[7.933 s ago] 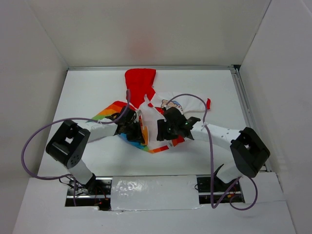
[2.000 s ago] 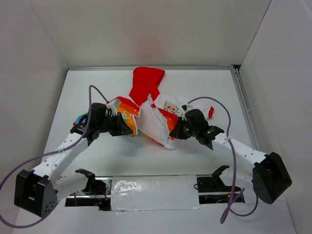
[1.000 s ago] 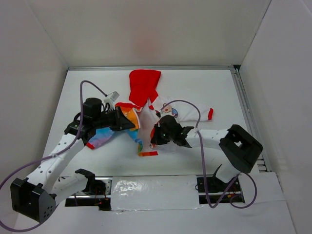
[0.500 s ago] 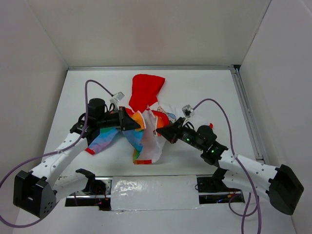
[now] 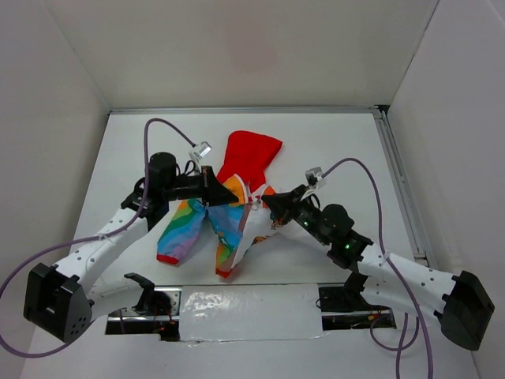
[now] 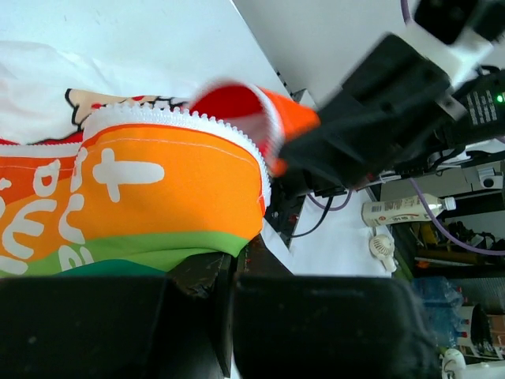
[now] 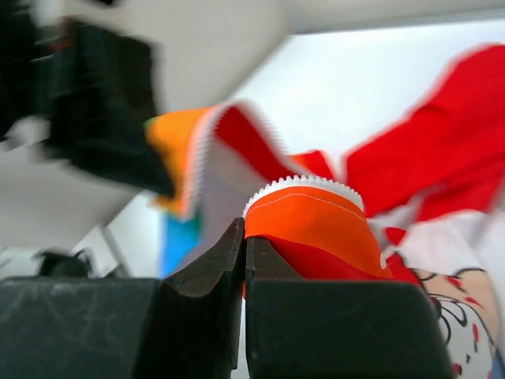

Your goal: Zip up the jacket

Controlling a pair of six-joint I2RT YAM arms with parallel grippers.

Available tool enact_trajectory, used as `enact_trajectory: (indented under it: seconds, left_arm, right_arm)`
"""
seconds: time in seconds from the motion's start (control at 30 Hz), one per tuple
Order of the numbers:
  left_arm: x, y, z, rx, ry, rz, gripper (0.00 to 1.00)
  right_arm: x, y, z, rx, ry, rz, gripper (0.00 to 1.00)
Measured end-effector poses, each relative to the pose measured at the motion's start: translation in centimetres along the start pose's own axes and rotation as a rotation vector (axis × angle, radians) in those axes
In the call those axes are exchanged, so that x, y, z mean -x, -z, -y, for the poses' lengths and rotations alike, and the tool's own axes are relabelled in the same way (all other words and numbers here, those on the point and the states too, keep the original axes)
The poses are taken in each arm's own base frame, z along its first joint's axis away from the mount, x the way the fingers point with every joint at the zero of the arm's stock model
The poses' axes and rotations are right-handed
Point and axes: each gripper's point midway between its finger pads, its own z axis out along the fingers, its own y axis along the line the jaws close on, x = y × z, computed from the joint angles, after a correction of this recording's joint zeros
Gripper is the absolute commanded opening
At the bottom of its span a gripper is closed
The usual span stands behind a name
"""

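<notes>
Two arms [image 5: 110, 233] [image 5: 398, 268] stretched inward, jaws pinching jacket [image 5: 248, 158], apparently lifted

One camera looks down on the jacket [image 5: 229, 217] from above and behind; both wrist cameras view its orange zipper edge close-up.

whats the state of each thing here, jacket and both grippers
rainbow-striped fabric jacket with red hood: unzipped, toothed front edges apart
left gripper: jaws shut on its orange zipper edge
right gripper: jaws shut on the other zipper edge
</notes>
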Motion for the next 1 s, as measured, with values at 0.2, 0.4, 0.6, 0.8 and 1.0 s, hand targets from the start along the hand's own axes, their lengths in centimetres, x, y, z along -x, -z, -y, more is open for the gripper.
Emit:
enact_trajectory:
  seconds: [0.2, 0.4, 0.6, 0.8, 1.0]
  left_arm:
    - [0.2, 0.0, 1.0, -0.015, -0.033, 0.016, 0.00]
    - [0.1, -0.5, 0.9, -0.009, -0.035, 0.015, 0.00]
    - [0.3, -0.8, 0.1, 0.024, -0.027, 0.029, 0.00]
    - [0.5, -0.8, -0.2, 0.041, -0.027, 0.042, 0.00]
    - [0.6, -1.0, -0.1, 0.030, -0.041, 0.050, 0.00]
  right_arm:
    - [0.7, -2.1, 2.6, -0.187, -0.041, -0.057, 0.00]
    - [-0.6, -2.8, 1.7, -0.132, -0.077, -0.141, 0.00]
    - [-2.4, -1.7, 0.7, -0.039, -0.079, -0.206, 0.00]
    - [-2.1, -1.6, -0.1, -0.001, -0.082, -0.203, 0.00]
    - [-1.8, -0.9, 0.6, -0.018, -0.133, -0.161, 0.00]
